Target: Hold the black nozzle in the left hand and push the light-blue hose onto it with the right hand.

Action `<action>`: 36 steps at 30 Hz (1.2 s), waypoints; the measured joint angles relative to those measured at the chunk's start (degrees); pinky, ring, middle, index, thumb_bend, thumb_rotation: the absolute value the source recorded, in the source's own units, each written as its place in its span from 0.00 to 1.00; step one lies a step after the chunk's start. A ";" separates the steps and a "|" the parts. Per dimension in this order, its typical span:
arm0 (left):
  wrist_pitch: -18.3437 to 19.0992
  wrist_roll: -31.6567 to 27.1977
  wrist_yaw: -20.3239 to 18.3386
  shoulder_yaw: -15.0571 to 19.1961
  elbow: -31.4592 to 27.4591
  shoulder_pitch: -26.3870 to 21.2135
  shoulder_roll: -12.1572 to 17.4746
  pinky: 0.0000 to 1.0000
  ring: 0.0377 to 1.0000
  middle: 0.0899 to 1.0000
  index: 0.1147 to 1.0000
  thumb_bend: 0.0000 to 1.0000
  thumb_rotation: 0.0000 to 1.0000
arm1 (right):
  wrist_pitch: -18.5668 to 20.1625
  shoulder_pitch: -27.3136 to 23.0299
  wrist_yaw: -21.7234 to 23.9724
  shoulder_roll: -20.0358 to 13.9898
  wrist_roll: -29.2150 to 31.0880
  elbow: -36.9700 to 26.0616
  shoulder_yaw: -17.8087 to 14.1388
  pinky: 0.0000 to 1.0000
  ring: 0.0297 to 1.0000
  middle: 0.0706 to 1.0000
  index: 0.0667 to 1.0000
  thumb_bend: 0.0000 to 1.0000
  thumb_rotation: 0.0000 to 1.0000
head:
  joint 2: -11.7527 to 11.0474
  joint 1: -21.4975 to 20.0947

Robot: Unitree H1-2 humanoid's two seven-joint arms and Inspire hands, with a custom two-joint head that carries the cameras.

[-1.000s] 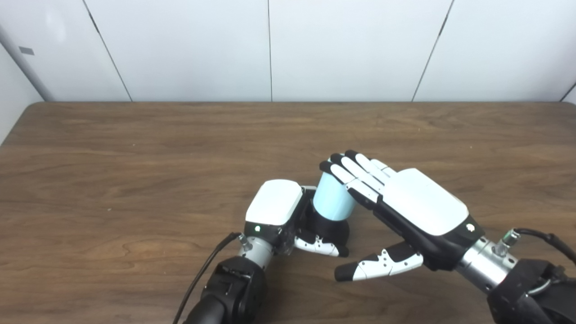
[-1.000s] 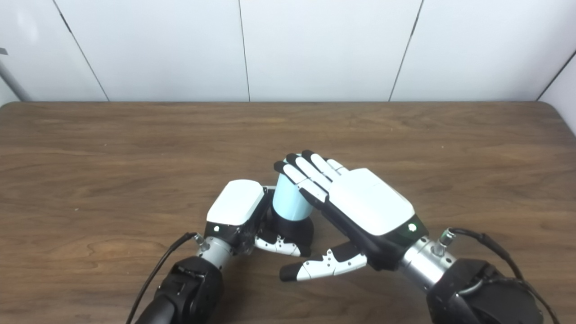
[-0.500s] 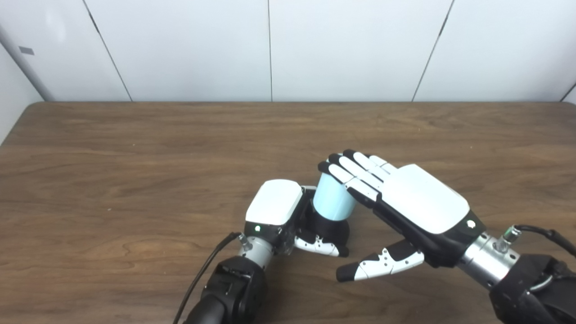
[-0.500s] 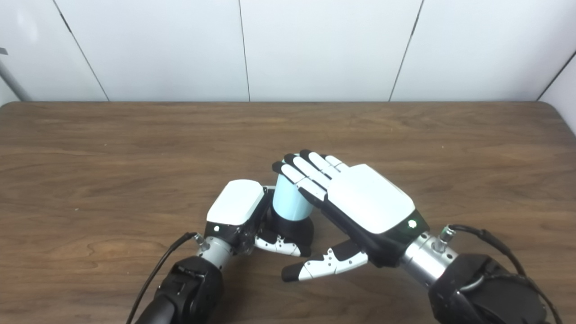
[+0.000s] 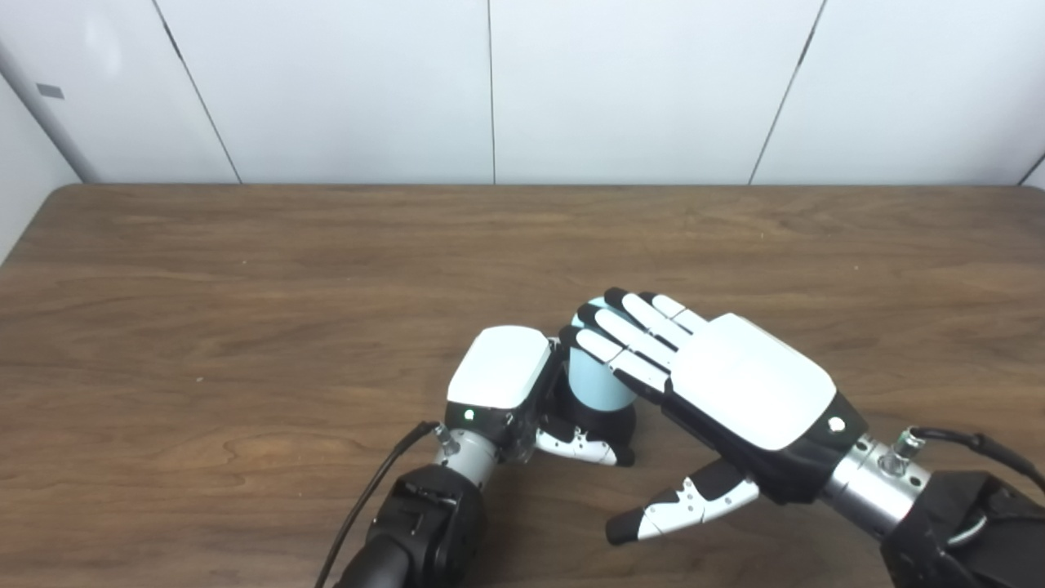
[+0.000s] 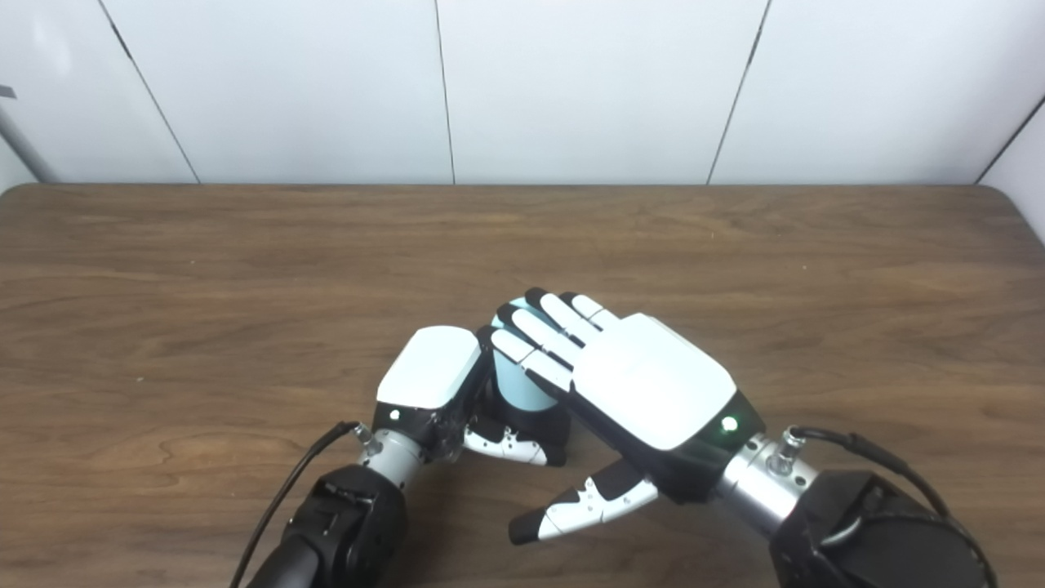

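Observation:
The black nozzle [image 5: 608, 420] stands on the table, wrapped by my left hand [image 5: 510, 384], which is shut on it. The light-blue hose [image 5: 596, 384] sits upright on top of the nozzle; only its lower side shows. My right hand [image 5: 718, 384] lies flat over the hose's top, fingers straight and together, thumb [image 5: 682, 510] spread out low toward the front. It holds nothing and presses on the hose with the underside of its fingers. In the right eye view the hose [image 6: 516, 388] shows between the left hand [image 6: 433, 380] and the right hand [image 6: 629, 380].
The brown wooden table [image 5: 245, 310] stretches wide on both sides and behind the hands. A white panelled wall [image 5: 490, 90] stands at its far edge. A black cable [image 5: 367, 498] runs along my left forearm.
My right hand has moved down and to the left over the hose. The hose now looks shorter and sits lower on the nozzle. The left hand has not moved.

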 measured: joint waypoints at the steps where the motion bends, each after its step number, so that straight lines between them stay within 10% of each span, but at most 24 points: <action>1: 0.00 0.00 0.00 0.00 0.00 0.00 -0.01 0.38 0.41 0.42 0.43 0.51 0.00 | 0.01 0.00 0.00 0.05 -0.15 0.00 0.00 0.98 1.00 0.97 0.94 0.62 0.91 | -0.09 0.09; 36: 0.05 0.30 -0.60 0.01 -0.16 0.08 -0.20 0.38 0.42 0.44 0.42 0.51 0.00 | 11.54 2.25 -7.23 -4.81 10.44 2.89 0.89 0.93 0.95 0.93 0.92 0.62 0.88 | 0.88 -0.18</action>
